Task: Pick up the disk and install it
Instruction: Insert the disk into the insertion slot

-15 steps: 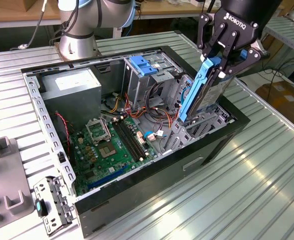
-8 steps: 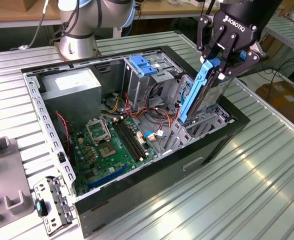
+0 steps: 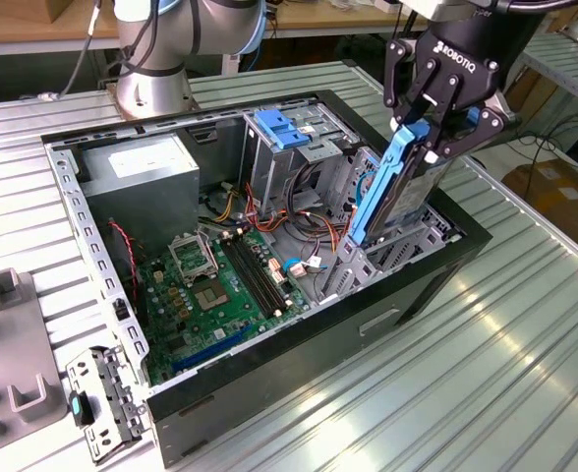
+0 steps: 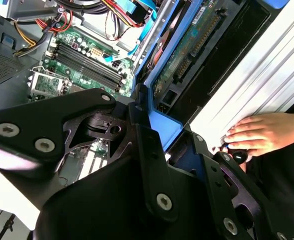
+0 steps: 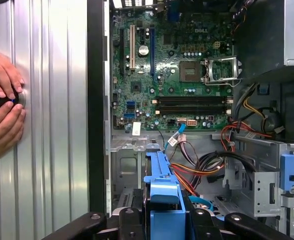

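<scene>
In the exterior view, clamping the disk (image 3: 417,187) firmly between the fingers of the gripper (image 3: 432,133), pressing on its broad faces. Holding it on edge and tilted over the drive bay (image 3: 412,241) at the corner of the computer case (image 3: 269,393) toward the exterior view's right, with the lower end dipping just inside the case wall. Judging this as the insertion stage: worth lining up the blue rails with the bay's guides before pressing, squaring off the tilt and easing down slowly without slackening the grip. Steering clear of the orange and red cables (image 3: 309,231) lying just beside the bay. In the second wrist view, minding a person's hand (image 4: 259,132) resting on the ribbed table (image 4: 247,75) alongside the case.
</scene>
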`<state>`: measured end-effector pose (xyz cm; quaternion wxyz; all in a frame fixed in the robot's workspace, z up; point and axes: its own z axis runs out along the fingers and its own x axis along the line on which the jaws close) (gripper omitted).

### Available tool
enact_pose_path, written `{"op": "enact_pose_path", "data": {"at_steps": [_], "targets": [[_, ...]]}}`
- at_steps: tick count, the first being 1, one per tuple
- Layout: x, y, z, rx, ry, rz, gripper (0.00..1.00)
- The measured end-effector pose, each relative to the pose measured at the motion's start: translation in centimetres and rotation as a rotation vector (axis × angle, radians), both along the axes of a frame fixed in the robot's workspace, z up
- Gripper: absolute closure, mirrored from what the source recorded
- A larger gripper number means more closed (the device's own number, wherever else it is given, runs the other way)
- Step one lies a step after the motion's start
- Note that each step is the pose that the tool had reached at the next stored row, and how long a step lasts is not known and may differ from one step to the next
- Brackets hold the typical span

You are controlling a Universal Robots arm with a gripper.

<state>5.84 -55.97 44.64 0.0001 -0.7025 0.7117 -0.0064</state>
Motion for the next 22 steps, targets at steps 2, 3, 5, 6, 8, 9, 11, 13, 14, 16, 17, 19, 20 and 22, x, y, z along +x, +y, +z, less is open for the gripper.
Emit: {"op": "enact_pose_path", "data": {"at_steps": [2, 3, 5, 6, 8, 9, 11, 13, 14, 16, 17, 19, 20, 22], "targets": [[0.0, 0.0, -0.15, 0.0, 0.0, 0.0, 0.63], [0.0, 0.0, -0.21, -0.0001, 0.0, 0.0, 0.63], [0.0, 0.0, -0.43, -0.0003, 0.0, 0.0, 0.63], [0.0, 0.0, -0.49, 0.0, 0.0, 0.0, 0.63], [0.0, 0.0, -0.54, 0.0003, -0.0001, 0.0, 0.63], [0.0, -0.01, -0.54, 0.0004, -0.0001, 0.0, 0.63], [0.0, 0.0, -0.53, 0.0001, 0.0, 0.0, 0.63], [0.0, 0.0, -0.53, 0.0, 0.0, -0.002, 0.63], [0.0, 0.0, -0.54, -0.0001, 0.0, -0.003, 0.63], [0.01, 0.0, -0.59, -0.0001, -0.0001, -0.009, 0.63], [0.01, 0.0, -0.61, -0.0002, 0.0, -0.011, 0.63], [0.02, 0.0, -0.69, 0.0, 0.0, -0.014, 0.63], [0.04, 0.0, -0.87, 0.0001, 0.0, -0.014, 0.63], [0.05, 0.0, -1.18, 0.0, 0.0, -0.015, 0.63]]}}
